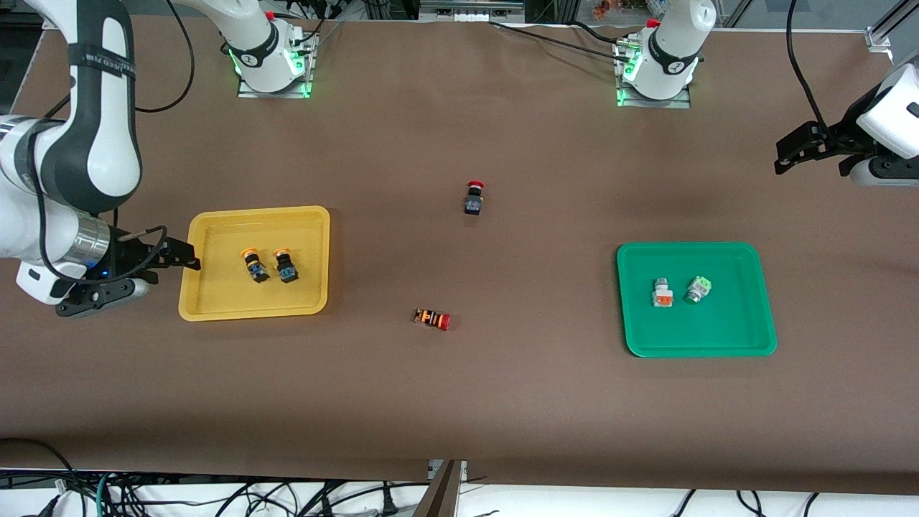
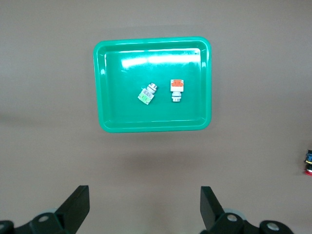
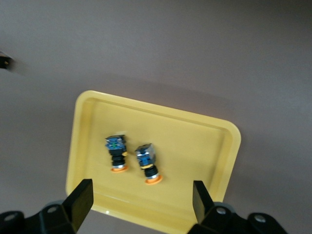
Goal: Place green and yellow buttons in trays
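Front and right wrist views, striped red button [image 1: 432,319]

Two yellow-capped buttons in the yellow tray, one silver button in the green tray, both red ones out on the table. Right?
Not quite: the green tray holds two silver buttons, as the left wrist view shows. The rest stands.
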You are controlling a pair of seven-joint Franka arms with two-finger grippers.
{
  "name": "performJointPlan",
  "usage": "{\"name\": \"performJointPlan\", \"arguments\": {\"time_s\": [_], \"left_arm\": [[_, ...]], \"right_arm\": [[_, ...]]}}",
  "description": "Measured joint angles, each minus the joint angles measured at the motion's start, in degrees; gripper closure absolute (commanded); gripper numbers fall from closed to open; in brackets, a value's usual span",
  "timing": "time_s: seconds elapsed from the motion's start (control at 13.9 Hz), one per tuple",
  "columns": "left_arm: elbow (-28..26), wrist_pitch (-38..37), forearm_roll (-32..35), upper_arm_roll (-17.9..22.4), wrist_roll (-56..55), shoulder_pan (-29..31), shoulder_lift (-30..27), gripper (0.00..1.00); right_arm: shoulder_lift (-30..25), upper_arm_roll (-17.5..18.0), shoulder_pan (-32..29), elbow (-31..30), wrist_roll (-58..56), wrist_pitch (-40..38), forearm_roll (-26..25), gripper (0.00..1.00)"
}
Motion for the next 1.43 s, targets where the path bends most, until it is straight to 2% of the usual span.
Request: {"name": "performJointPlan", "arguments": {"time_s": [0.29,0.72,1.15,1.22,1.29,1.43], "left_arm": [[0.0,0.0,0.0,0.0,0.0,0.0,0.0,0.0],[0.0,0.0,0.0,0.0,0.0,0.0,0.0,0.0],[0.0,-0.1,0.0,0.0,0.0,0.0,0.0,0.0],[0.0,-0.1,0.0,0.0,0.0,0.0,0.0,0.0],[0.0,-0.1,0.0,0.0,0.0,0.0,0.0,0.0],[0.0,-0.1,0.0,0.0,0.0,0.0,0.0,0.0]], "right_arm": [[0.1,0.1,0.6,6.7,7.4,-6.5,-2.6,0.08],[3.2,0.3,2.8,7.7,13.2,-6.3,-4.8,0.08],[3.3,1.2,5.4,8.8,17.4,-4.9,-13.3,0.08],[2.7,3.2,4.9,9.0,19.3,-4.7,-16.2,0.08],[1.8,6.8,3.2,9.2,21.8,-4.6,-20.0,0.08],[-0.8,18.4,-4.7,9.1,26.2,-4.6,-25.5,0.08]]}}
